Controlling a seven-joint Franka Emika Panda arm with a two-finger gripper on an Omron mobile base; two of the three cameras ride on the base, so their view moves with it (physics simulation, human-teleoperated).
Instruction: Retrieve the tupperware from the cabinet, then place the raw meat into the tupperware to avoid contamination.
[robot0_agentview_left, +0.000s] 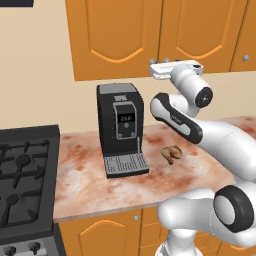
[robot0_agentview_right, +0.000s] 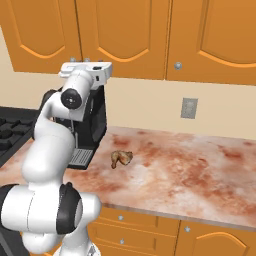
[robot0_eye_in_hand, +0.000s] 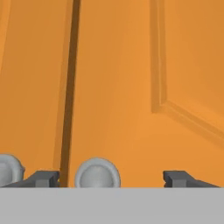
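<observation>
- While the cabinet (robot0_eye_in_hand: 113, 87) doors were shut, the jaws stood wide apart around the right door's knob (robot0_eye_in_hand: 97, 175), holding nothing yet.
- To open it well, I judge the jaws should close firmly on that knob, then pull outward along the door's arc.
- The tupperware was hidden, presumably inside.
- The raw meat (robot0_agentview_left: 172, 153) lay on the desk (robot0_agentview_right: 200, 165), near the coffee machine (robot0_agentview_left: 120, 127).
</observation>
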